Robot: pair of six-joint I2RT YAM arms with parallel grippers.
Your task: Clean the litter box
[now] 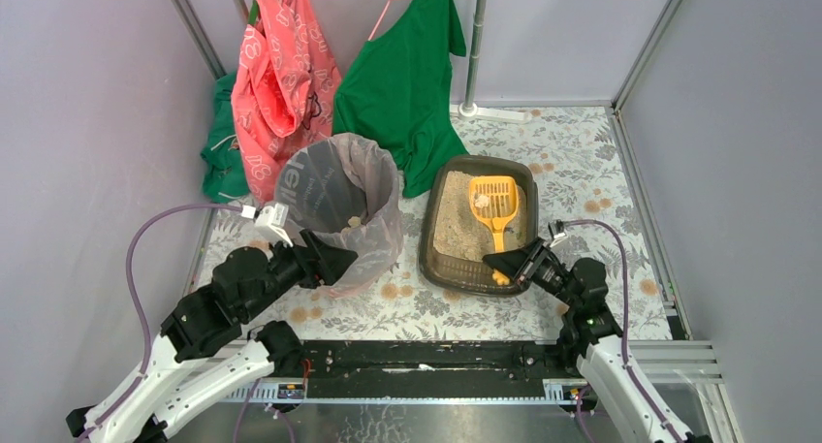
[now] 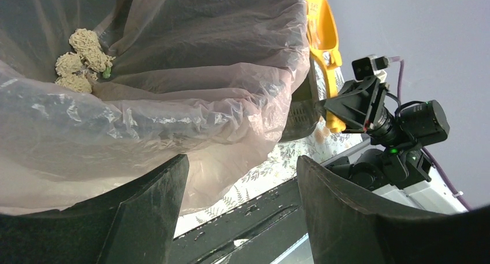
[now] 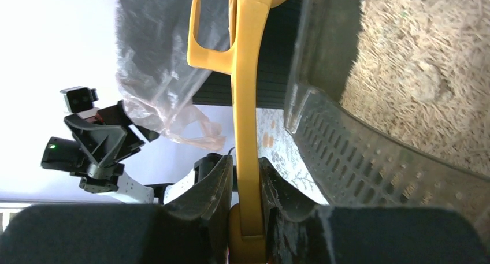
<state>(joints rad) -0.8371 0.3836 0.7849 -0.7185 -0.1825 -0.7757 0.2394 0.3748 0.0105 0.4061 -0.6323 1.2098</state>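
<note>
Gripping scoop, right tool; clump aboard shows only overhead.

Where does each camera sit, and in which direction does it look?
Top external: fixed above and behind the robot, looking down; the left arm and right arm show, with the shallow dark translucent plastic litter box and round bag-lined bin.
Left wrist: on the left arm, looking past its open left fingers at the bin; the right arm shows beyond.
Right wrist: on the right arm, looking along the small yellow slotted plastic scoop that the right fingers grip.
Shared: all three show the scoop.
</note>
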